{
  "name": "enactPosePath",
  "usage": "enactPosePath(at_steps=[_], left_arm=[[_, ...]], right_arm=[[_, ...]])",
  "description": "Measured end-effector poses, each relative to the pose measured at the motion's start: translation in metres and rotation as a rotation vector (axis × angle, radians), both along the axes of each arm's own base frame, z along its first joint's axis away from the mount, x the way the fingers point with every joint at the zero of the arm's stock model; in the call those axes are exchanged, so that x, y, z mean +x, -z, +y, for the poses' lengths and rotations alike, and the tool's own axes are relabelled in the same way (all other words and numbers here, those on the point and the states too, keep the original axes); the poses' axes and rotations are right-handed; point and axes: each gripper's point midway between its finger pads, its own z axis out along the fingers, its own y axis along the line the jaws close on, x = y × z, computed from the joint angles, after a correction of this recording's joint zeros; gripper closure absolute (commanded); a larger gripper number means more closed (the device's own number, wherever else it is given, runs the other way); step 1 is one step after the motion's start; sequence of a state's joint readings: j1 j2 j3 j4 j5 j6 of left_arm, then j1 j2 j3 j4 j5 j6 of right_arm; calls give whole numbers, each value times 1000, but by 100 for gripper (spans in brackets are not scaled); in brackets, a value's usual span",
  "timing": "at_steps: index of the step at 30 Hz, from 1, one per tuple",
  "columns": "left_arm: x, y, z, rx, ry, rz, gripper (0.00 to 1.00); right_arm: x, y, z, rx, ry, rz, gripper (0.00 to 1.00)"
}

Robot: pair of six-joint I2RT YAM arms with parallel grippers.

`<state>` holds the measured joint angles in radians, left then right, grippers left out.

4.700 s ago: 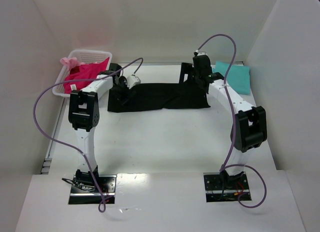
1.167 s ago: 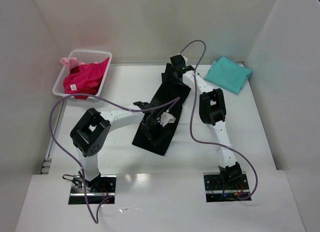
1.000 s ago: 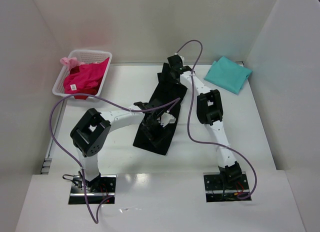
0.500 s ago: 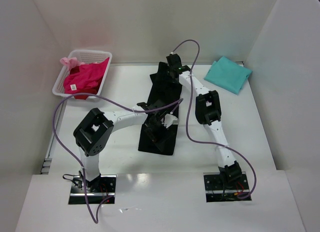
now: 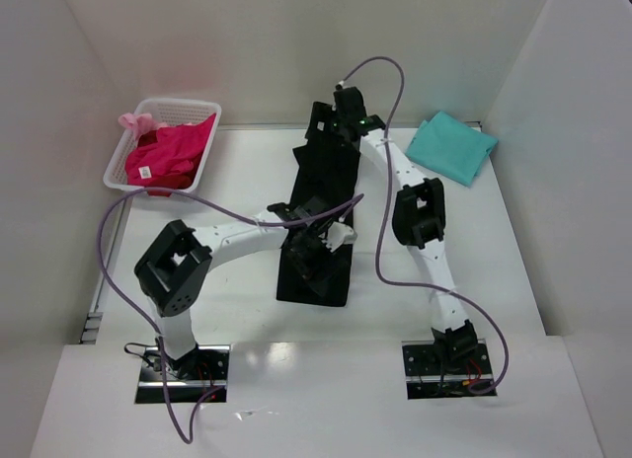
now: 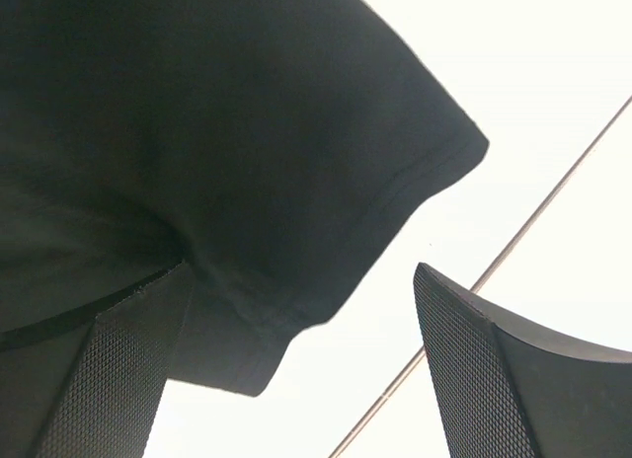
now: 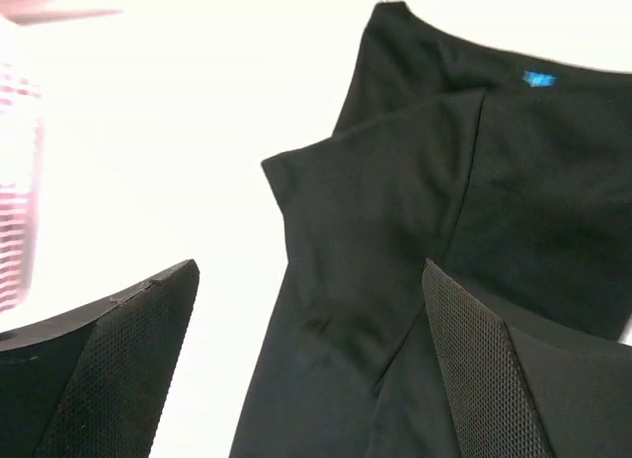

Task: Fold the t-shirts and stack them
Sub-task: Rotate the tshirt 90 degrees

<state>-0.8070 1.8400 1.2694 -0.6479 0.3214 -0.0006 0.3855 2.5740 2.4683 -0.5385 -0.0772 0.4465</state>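
The black shirt (image 5: pixel 326 182) lies in a long narrow strip on the counter (image 5: pixel 499 246), right of the basket (image 5: pixel 138 115) that holds the pink shirt (image 5: pixel 170 154); the teal shirt (image 5: pixel 452 147) sits farther right. The left claw (image 5: pixel 318 249) and right claw (image 5: pixel 331 127) both gape released above the strip, gripping nothing. The cloth looks light, limp and prone to slide, so a doubled hem or corner is probably the best hold.

Black t-shirt (image 5: pixel 324 182) turning from crosswise strip at far side of surface, through diagonal, to lengthwise down centre. Left arm (image 5: pixel 237 236) swinging in from beside basket (image 5: pixel 183 102) onto shirt's near half. Right arm (image 5: pixel 380 162) shifting left, away from teal t-shirt (image 5: pixel 452 147), to shirt's far end.
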Motion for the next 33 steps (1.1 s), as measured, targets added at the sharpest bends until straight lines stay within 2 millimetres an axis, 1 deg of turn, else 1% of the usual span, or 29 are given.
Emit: enactPosePath(at_steps=[2,5,6,8,9,11,13,14,16,18,20,22,24,26,28,30,33], left_arm=[[4,-12,0,-14,-11,-40,0],[14,-32,2,-30,-33,-123,0],[19,-39,3,-35,-46,-154,0],[30,-54,7,-44,-88,-226,0],[36,-61,9,-42,-107,-265,0],[49,-75,15,-43,-150,-340,0],[62,-86,21,-44,-202,-399,0],[67,-90,23,-47,-223,-423,0],[76,-94,26,-48,-257,-458,0],[80,-93,27,-48,-280,-469,0],[79,-88,29,-39,-289,-466,0],[79,-85,30,-33,-290,-462,0],[81,-84,30,-33,-293,-462,0],[82,-81,29,-32,-294,-457,0],[84,-75,28,-25,-293,-449,0],[85,-64,28,-5,-292,-433,0],[85,-39,28,45,-298,-385,0]], right_arm=[[-4,-27,-5,8,3,-33,1],[-13,-69,-23,-5,40,-100,1],[-16,-83,-33,-16,68,-126,1],[-23,-105,-59,-40,143,-169,1],[-24,-113,-73,-51,184,-187,1],[-20,-125,-108,-66,270,-220,5],[-11,-126,-145,-71,339,-233,5],[-6,-123,-166,-70,371,-232,5],[1,-107,-202,-68,420,-203,5],[12,-90,-234,-54,450,-178,3],[23,-68,-255,-34,460,-144,1],[37,-49,-262,-10,444,-123,1],[51,-31,-258,11,411,-105,0],[63,-17,-245,29,372,-94,0],[70,-6,-231,39,337,-83,0],[71,3,-216,43,307,-68,0],[69,13,-198,39,282,-47,0]])
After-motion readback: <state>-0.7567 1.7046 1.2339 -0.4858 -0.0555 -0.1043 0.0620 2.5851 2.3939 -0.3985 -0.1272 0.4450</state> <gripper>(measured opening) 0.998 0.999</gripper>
